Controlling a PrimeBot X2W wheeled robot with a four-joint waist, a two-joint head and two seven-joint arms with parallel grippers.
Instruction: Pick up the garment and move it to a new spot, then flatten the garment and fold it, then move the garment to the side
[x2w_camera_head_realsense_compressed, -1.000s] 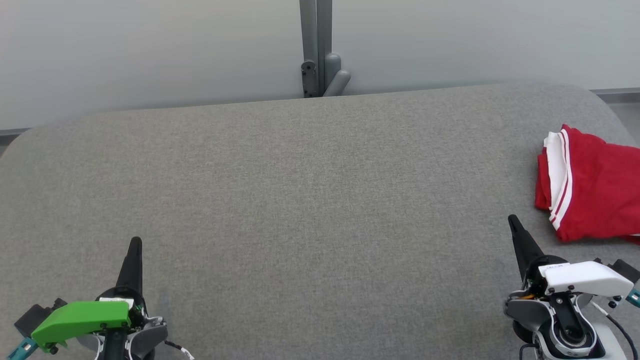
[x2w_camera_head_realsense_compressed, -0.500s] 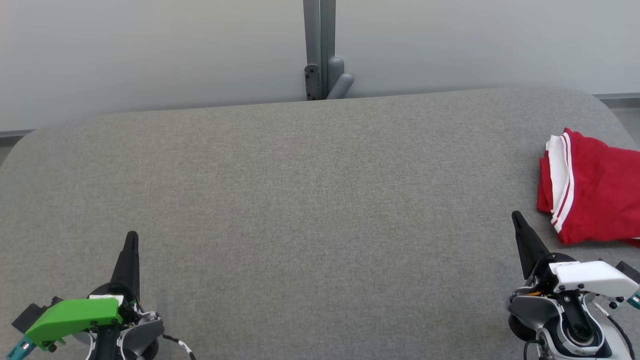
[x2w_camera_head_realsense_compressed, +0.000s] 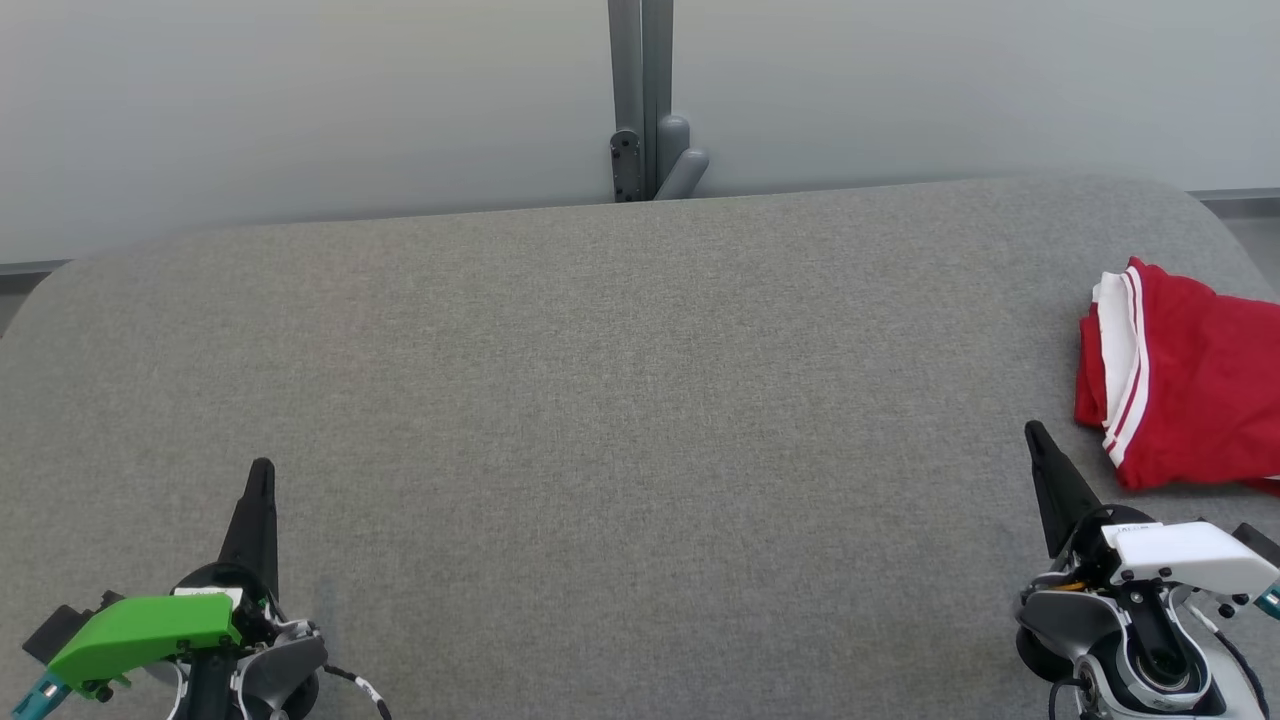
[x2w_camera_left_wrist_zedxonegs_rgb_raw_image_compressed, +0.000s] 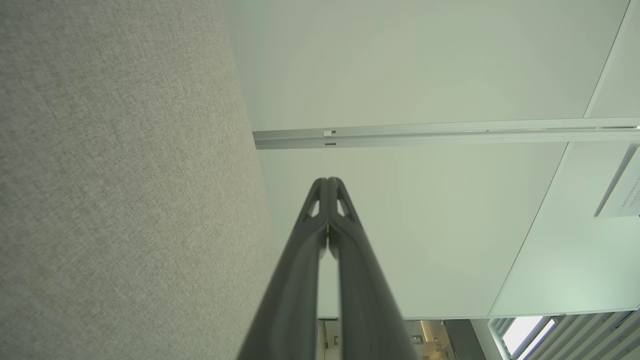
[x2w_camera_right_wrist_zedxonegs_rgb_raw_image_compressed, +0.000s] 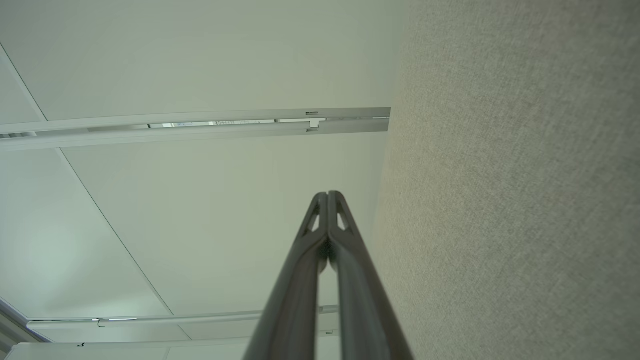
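red garment folded at right edge of grey table, just beyond right claw, not touching. right claw clenched, empty. left claw clenched too, empty, well apart from garment.

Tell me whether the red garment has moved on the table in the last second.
No. The red garment keeps its place relative to the far edge of the table and the post; the whole head view slid slightly, so the camera moved.

Soft, even light; blurred, faint shadows only.
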